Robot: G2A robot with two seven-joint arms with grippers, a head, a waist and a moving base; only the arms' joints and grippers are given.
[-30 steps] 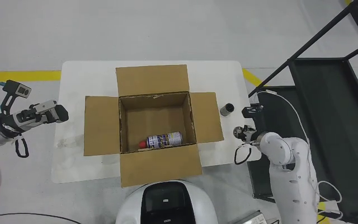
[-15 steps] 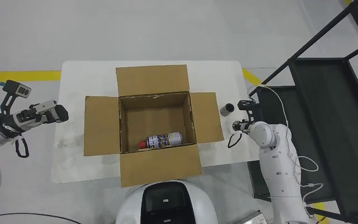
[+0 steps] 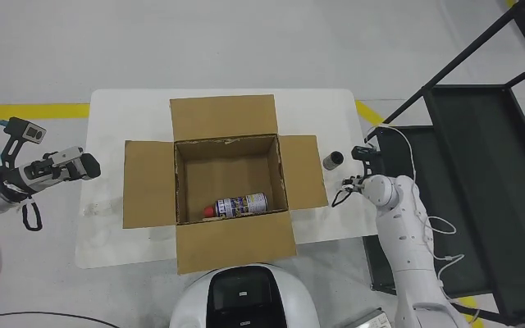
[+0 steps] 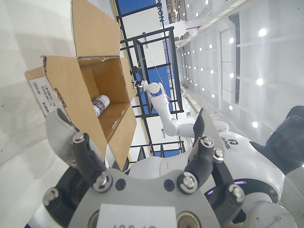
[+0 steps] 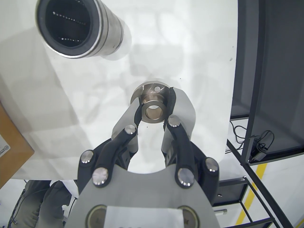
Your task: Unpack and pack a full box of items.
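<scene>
The right gripper (image 5: 154, 106) had been drawn inward over the white table's (image 3: 139, 107) 3 o'clock edge, pinched on a small flanged metal bushing (image 5: 149, 88); a steel cylindrical bearing (image 5: 109, 35) was seen near, at its 10 o'clock.

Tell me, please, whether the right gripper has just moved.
Yes: the right gripper, with its flanged metal bushing, has drawn toward the grey metal cylinder, which stayed put.

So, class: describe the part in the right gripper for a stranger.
Find the cardboard box on the white table; look beyond its right flap. Of two metal pieces there, it's the short flanged ring in the right gripper, not the bigger dark-bored cylinder.
</scene>
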